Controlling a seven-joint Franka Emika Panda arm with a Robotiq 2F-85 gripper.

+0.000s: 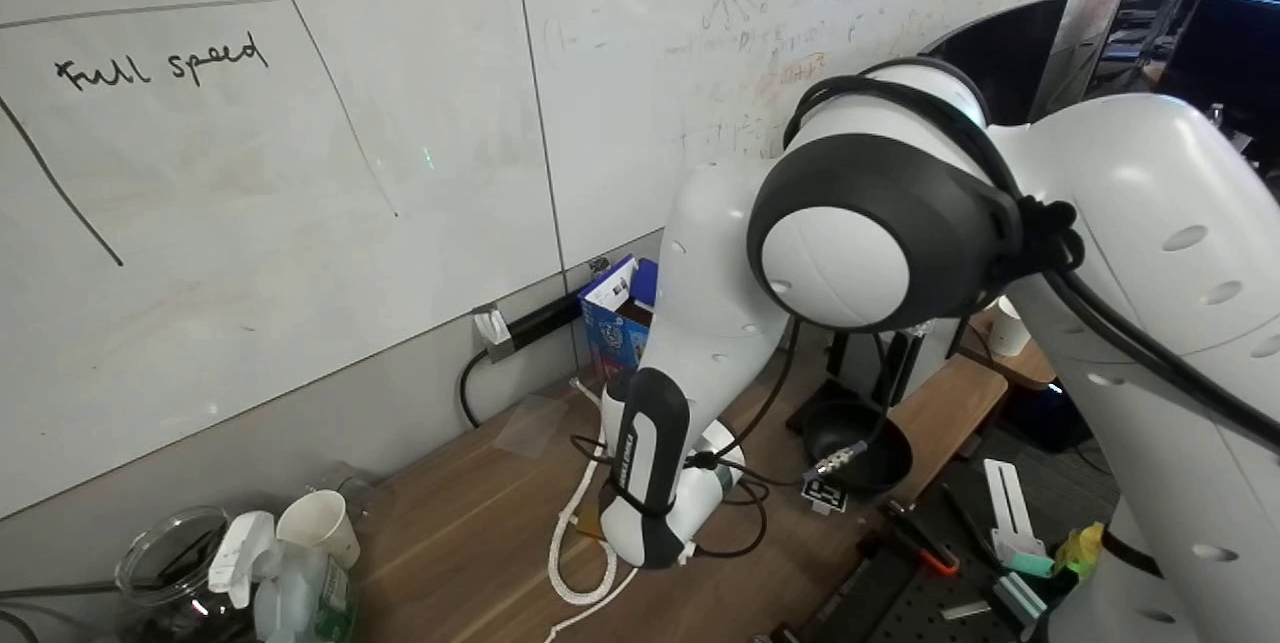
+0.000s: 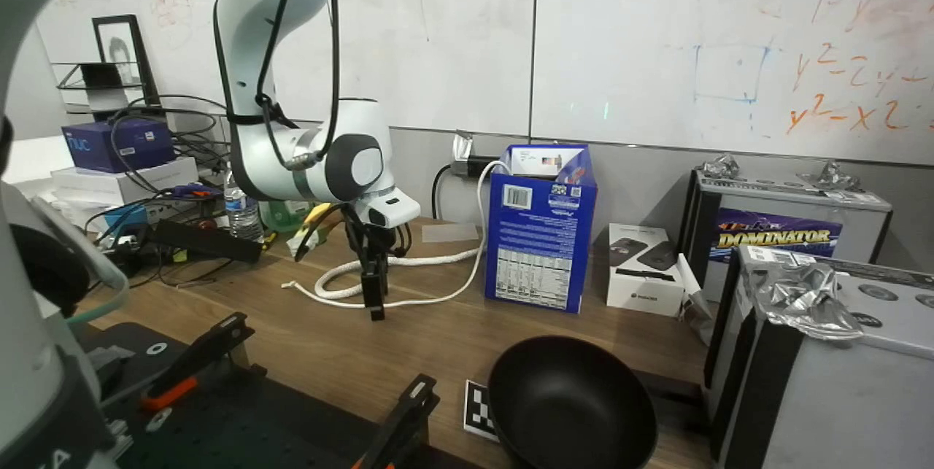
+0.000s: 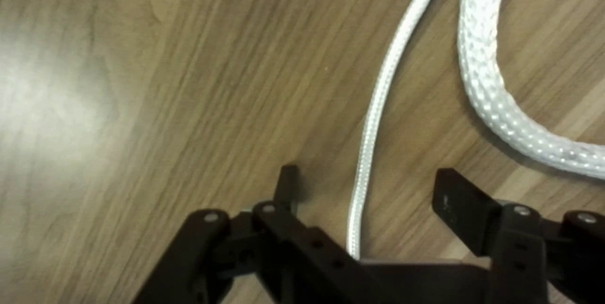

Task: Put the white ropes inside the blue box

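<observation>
I see the robot's hand (image 3: 366, 176) at the bottom of the wrist view, and its two fingers stand well apart. The thin white rope (image 3: 376, 105) runs down through the gap between them. It touches neither fingertip, so the hand has hold of nothing. The thick white rope (image 3: 482, 67) bends at the upper right, on the brown surface (image 3: 189, 105). In an exterior view, the hand points down, left of the middle, and rope shows on both sides of it. One part goes up and over the top edge of the blue box (image 2: 540, 235). The box stands upright, right of the middle, with its top open. A small white box (image 2: 646, 283) stands near it, farther right, and a black pan (image 2: 573, 403) sits at the bottom. In an exterior view, the arm (image 1: 720, 253) hides part of the blue box.
</observation>
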